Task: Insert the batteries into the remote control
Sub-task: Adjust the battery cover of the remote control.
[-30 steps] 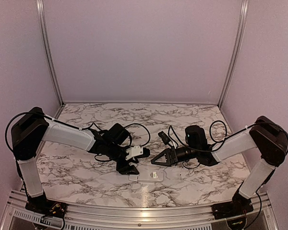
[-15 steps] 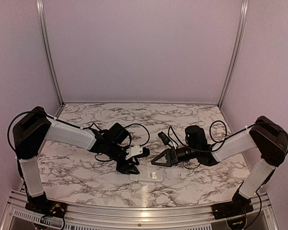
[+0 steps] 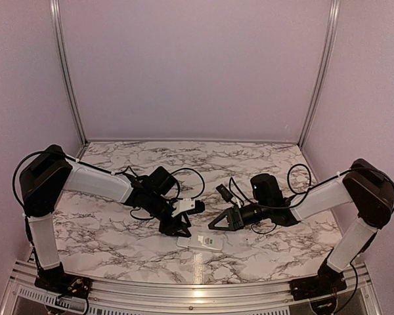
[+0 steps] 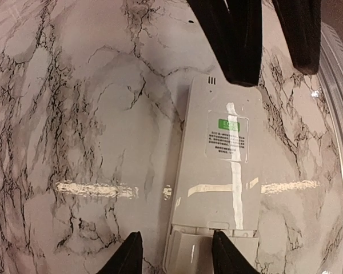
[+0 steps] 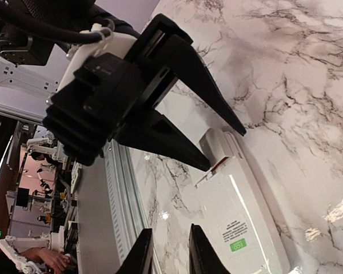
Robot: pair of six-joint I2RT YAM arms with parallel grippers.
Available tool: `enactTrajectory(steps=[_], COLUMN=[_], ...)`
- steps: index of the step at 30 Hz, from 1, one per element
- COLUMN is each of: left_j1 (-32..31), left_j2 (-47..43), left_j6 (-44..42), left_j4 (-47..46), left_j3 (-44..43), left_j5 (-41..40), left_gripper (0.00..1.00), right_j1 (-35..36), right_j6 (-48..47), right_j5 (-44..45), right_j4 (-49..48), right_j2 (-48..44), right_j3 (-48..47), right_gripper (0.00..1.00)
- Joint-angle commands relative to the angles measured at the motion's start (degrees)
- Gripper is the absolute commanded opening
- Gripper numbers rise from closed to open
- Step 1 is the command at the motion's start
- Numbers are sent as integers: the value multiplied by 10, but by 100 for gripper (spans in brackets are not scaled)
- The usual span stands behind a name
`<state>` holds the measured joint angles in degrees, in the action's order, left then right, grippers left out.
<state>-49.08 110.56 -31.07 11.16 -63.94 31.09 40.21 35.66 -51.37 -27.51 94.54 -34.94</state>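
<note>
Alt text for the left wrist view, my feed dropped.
A white remote control lies back-up on the marble table, its green-labelled sticker showing. The open left gripper straddles the remote's near left edge, with one fingertip over the remote and the other over bare marble. The right gripper hangs at the far end.

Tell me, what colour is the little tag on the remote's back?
Green. The tag sits on the remote control's white back, clearest in the left wrist view.
</note>
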Motion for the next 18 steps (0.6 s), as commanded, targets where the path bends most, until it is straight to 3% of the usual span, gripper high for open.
enactTrajectory(steps=[1,5,11,18], left_j1=[13,17,21,33], left_j2=[3,-8,-23,-29], left_j6=[-3,2,9,12], left_j4=[27,27,18,16], left_j3=[-14,-16,-10,-1], left_j5=[5,17,25,39], left_gripper=[46,49,58,58], right_j1=[-5,-4,20,85], right_j6=[-118,-185,-250,-344], right_j5=[68,112,155,230], right_j4=[108,142,178,238], right_j2=[-39,-63,-72,-52], right_j3=[-30,-30,-34,-67], right_gripper=[29,45,61,69])
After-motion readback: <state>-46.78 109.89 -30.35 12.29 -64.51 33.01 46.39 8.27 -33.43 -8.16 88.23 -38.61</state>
